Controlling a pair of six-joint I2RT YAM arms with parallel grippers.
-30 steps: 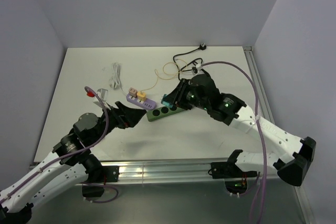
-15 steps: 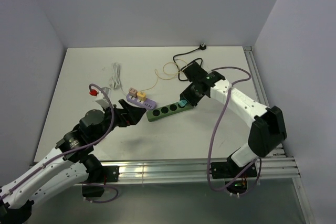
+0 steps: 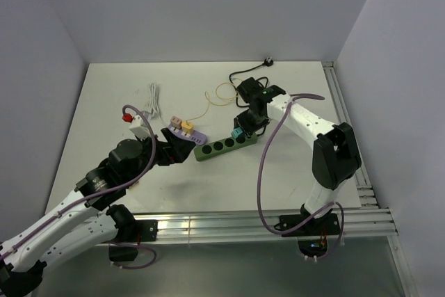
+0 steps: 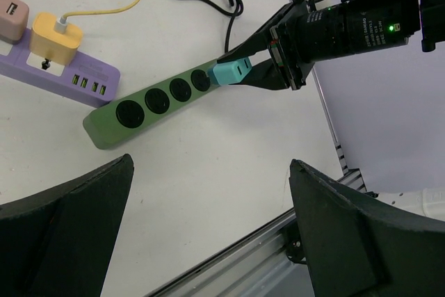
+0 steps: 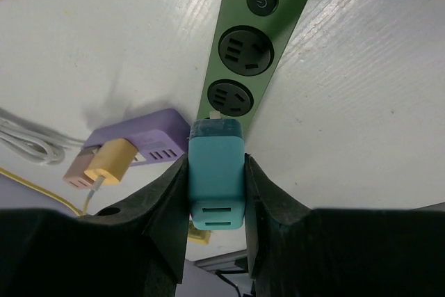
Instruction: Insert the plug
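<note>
A green power strip (image 3: 220,147) lies slanted mid-table; it also shows in the left wrist view (image 4: 156,102) and the right wrist view (image 5: 263,33). My right gripper (image 3: 241,130) is shut on a teal plug (image 5: 216,175), also seen from above (image 3: 238,134) and from the left wrist (image 4: 231,72). The plug hangs prongs-first just over the strip's right end, one prong tip showing beside a socket (image 5: 229,97). My left gripper (image 4: 208,231) is open and empty, hovering near the strip's left end (image 3: 182,151).
A purple multi-socket strip (image 3: 186,134) with a yellow and a pink charger sits just left of the green strip. Yellow and black cables (image 3: 233,88) lie behind. A coiled white cable (image 3: 152,100) lies far left. A metal rail (image 3: 243,224) runs along the near edge.
My right arm has swung back and now reaches the strip from behind, still holding the teal plug over the strip's right end. My left arm has edged slightly forward.
</note>
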